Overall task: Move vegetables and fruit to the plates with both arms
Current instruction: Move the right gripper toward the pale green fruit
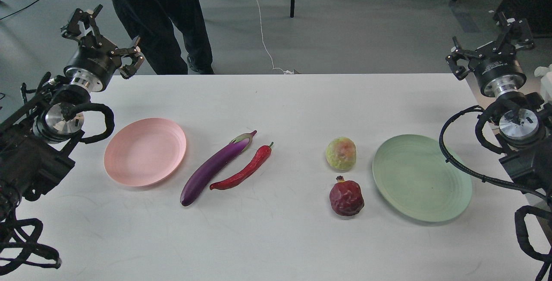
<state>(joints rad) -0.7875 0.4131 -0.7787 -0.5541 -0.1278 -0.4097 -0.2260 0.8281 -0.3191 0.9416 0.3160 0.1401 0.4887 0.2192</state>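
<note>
A purple eggplant (215, 167) and a red chili pepper (246, 170) lie side by side left of the table's middle. Beside them on the left sits the pink plate (145, 151), bare. A yellow-green bumpy fruit (341, 153) and a dark red pomegranate (346, 198) rest right of centre, next to the bare green plate (421, 177). My left gripper (103, 35) hovers open at the far left corner, well away from the vegetables. My right gripper (491, 39) hovers open at the far right corner, holding nothing.
The white table (276, 238) fills the view, with its far edge just behind the grippers. A person in dark trousers (159, 18) stands beyond that edge at the left. Chair legs and a white cable (261, 22) lie on the floor behind.
</note>
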